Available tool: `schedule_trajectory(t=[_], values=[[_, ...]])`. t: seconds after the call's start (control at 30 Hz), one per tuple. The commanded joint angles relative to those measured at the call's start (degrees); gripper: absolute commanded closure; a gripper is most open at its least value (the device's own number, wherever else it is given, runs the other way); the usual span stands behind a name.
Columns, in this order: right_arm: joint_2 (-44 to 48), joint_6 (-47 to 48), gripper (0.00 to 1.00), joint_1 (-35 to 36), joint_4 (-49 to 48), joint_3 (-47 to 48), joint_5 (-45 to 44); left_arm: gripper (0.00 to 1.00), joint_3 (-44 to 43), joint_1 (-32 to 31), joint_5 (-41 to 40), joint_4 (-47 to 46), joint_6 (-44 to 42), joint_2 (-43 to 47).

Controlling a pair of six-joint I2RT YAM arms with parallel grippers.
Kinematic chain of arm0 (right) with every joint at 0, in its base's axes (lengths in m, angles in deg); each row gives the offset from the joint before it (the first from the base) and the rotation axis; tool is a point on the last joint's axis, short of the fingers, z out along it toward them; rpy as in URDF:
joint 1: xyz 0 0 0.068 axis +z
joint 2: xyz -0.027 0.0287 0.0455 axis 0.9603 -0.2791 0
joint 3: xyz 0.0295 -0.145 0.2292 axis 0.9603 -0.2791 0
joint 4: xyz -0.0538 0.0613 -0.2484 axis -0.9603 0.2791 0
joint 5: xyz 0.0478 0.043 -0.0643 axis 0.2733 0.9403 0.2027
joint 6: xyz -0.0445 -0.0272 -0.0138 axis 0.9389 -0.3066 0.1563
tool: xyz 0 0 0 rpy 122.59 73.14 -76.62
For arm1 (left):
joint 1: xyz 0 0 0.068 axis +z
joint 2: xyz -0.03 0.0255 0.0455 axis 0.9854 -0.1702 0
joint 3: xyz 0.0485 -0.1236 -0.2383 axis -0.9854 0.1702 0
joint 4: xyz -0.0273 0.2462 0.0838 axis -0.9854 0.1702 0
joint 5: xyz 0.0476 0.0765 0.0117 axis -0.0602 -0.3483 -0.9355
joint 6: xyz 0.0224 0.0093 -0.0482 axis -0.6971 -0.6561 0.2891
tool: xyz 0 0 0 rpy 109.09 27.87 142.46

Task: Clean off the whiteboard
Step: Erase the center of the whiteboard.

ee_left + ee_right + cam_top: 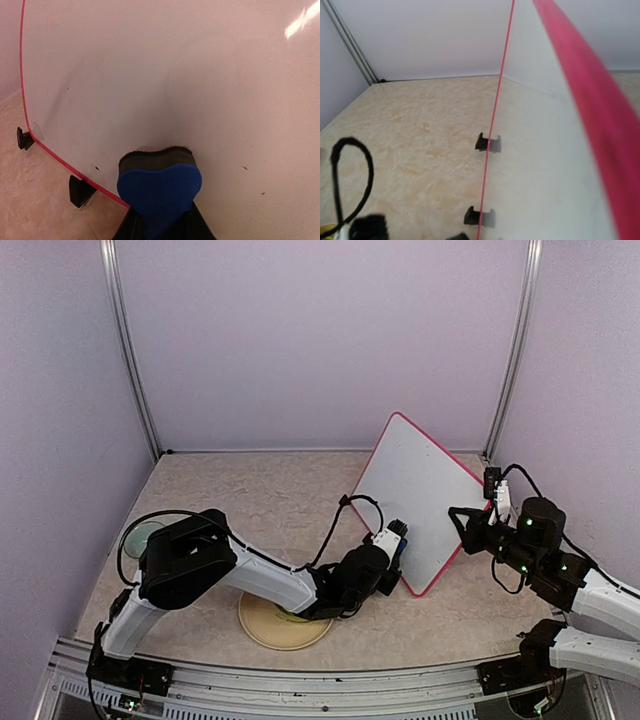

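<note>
Whiteboard (420, 502) tilted upright, blue eraser (160, 192) against it, tan plate (272, 628) nearby

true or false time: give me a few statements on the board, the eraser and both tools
1. The left tool presses a blue eraser against the whiteboard. True.
2. The whiteboard lies flat. False: it stands tilted on its lower edge.
3. The right tool grips the whiteboard's right side. True.
4. Heavy writing covers the whiteboard. False: only a few tiny specks show near the blue eraser.
</note>
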Motion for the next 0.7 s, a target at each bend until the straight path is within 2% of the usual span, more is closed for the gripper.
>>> schedule_trajectory(t=[0.0,0.2,0.43,0.67], values=[[0.26,-2.98,1.00,0.69,-3.43,-0.02,6.49,1.00,-1.14,-3.85,7.03,-1.70,-1.85,-1.80],[0.62,-3.07,1.00,0.69,-3.35,-0.12,6.55,1.00,-1.02,-5.41,8.60,-1.95,-1.66,-1.50],[0.94,-2.98,1.00,0.73,-3.04,-0.28,6.44,1.00,2.62,-6.34,10.15,-6.36,-2.07,1.70],[1.55,-2.64,1.00,0.60,-2.36,-0.44,5.81,1.00,11.36,-0.33,7.85,-10.49,4.61,12.79]])
